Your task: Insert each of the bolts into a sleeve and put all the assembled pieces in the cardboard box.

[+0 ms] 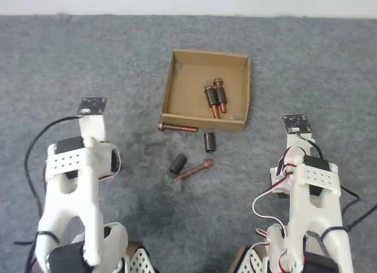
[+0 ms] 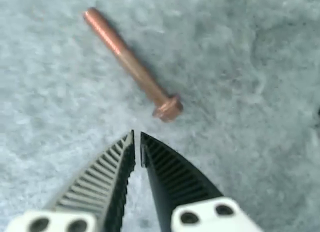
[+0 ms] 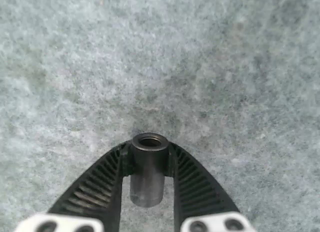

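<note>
Currently left gripper (image 2: pixel 137 138) fingers closed on nothing, tips near head of long copper-coloured flanged bolt (image 2: pixel 131 64) on grey carpet (image 2: pixel 250 66). Right gripper (image 3: pixel 148 152) fingers clamp dark cylindrical metal sleeve (image 3: pixel 147 177).

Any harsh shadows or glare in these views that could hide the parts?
High view: even light, soft shadows inside the box walls, no glare. Left wrist view: mild sheen along the bolt, faint shadow beside it. Right wrist view: the sleeve in the right end effector is dark, its bore shaded; nothing hidden.
</note>
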Controlling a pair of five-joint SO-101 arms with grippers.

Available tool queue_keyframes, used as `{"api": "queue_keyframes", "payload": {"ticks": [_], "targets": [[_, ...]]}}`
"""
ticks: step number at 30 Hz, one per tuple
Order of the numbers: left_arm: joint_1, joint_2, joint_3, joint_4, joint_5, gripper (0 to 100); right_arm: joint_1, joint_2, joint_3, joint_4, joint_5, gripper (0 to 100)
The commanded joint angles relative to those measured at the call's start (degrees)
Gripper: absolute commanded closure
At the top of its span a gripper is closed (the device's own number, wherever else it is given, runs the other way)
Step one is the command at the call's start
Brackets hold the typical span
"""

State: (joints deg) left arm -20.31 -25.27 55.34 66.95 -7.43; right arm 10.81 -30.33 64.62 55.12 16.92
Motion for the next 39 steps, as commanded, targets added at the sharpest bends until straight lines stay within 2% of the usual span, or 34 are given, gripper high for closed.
{"api": "queue_keyframes", "payload": {"ticks": [1, 6, 16, 20, 25, 29, 33, 39], "targets": [[1.8, -1.8, 2.1, -4.9, 2.3, 99, 0.7, -2.0, 0.0, -0.6, 1.0, 99.1], [2.5, -1.8, 6.9, -16.3, 6.9, 99, 0.8, -2.0, 0.0, -0.6, 1.0, 99.1], [2.2, -1.8, 7.1, -16.2, 6.9, 99, 0.9, -2.0, 0.0, -0.5, 1.0, 99.1], [-0.8, -1.8, 4.8, -15.7, 7.4, 99, 0.9, -2.0, 0.0, -0.5, 1.0, 99.1], [-2.9, 0.8, -0.2, -9.4, 7.4, 99, 0.9, -2.0, 0.0, -0.5, 1.0, 99.1], [-2.6, 6.2, -3.1, -8.0, 7.3, 99, 0.9, -2.0, 0.1, -0.5, 1.0, 99.1], [-2.5, 10.4, -3.5, -8.7, 7.3, 99, 0.9, -2.0, 0.1, -0.5, 1.0, 99.1], [-2.6, 16.3, -3.0, -17.1, 7.3, 99, 0.9, -2.0, 0.1, -0.5, 1.0, 99.1]]}}
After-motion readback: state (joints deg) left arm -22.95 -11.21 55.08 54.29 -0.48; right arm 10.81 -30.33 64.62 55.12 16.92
